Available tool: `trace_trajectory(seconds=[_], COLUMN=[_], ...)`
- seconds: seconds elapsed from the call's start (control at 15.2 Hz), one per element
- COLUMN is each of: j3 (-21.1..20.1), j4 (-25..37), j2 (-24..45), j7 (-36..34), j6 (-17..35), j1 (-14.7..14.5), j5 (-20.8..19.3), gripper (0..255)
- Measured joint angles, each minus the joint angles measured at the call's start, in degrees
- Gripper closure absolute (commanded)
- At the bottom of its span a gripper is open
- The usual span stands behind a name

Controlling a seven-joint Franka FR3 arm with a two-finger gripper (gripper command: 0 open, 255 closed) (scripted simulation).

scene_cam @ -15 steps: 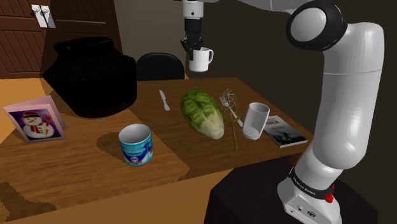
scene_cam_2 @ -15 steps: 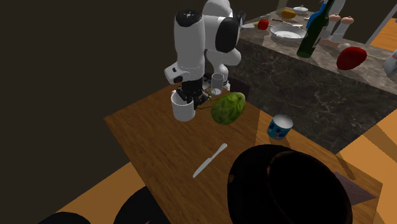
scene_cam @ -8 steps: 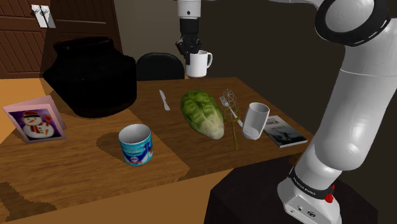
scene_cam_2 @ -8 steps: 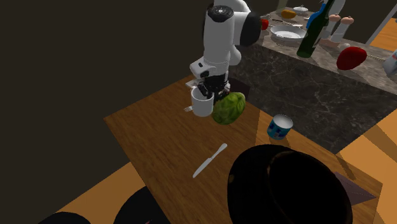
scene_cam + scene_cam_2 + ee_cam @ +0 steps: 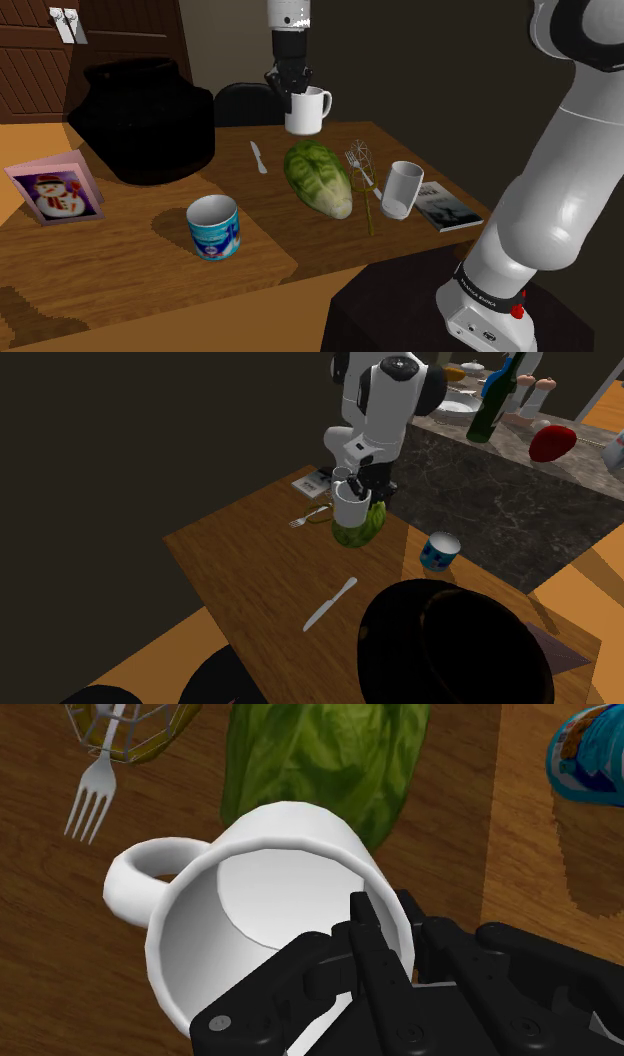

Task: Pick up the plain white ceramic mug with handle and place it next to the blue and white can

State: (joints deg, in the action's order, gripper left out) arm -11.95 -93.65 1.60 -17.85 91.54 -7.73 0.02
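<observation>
My black gripper (image 5: pixel 291 88) is shut on the rim of the plain white mug (image 5: pixel 306 110), which hangs upright in the air with its handle out to the side. In the second exterior view the mug (image 5: pixel 351 508) hovers just over the green lettuce (image 5: pixel 361 532), held by the gripper (image 5: pixel 351 486). The wrist view has one finger inside the mug (image 5: pixel 265 894) and one outside its wall, the gripper (image 5: pixel 388 930) clasping it. The blue and white can (image 5: pixel 213 228) stands open-topped near the table's front edge; the can (image 5: pixel 439 551) is well apart from the mug, as is the clear glass (image 5: pixel 591 748) beyond the lettuce (image 5: pixel 322 756).
On the wooden table (image 5: pixel 130 250) lie a knife (image 5: pixel 259 157), the lettuce (image 5: pixel 319 179), a whisk (image 5: pixel 359 163), a clear glass mug (image 5: pixel 400 190) and a book (image 5: pixel 448 209). A big black pot (image 5: pixel 145 120) and a snowman card (image 5: pixel 56 190) stand at the shoulder view's left. A fork (image 5: pixel 308 519) lies beside the lettuce.
The arm has carried the mug lower and toward the shoulder view's left; in the second exterior view it went right, from beside the lettuce to above it.
</observation>
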Motion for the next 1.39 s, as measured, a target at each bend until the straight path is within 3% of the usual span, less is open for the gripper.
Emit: trace_trajectory(seconds=[0.53, 0.86, 1.39], j3=[-5.0, -8.6, -9.4], j4=[-6.3, -7.1, -12.9], j2=[-5.5, -6.2, -6.9], j7=[-9.6, -16.2, -17.5], j6=[1.1, 1.5, 6.6], j1=[-4.9, -8.0, -8.7], j5=[2.0, 2.9, 3.4], gripper=[255, 255, 255])
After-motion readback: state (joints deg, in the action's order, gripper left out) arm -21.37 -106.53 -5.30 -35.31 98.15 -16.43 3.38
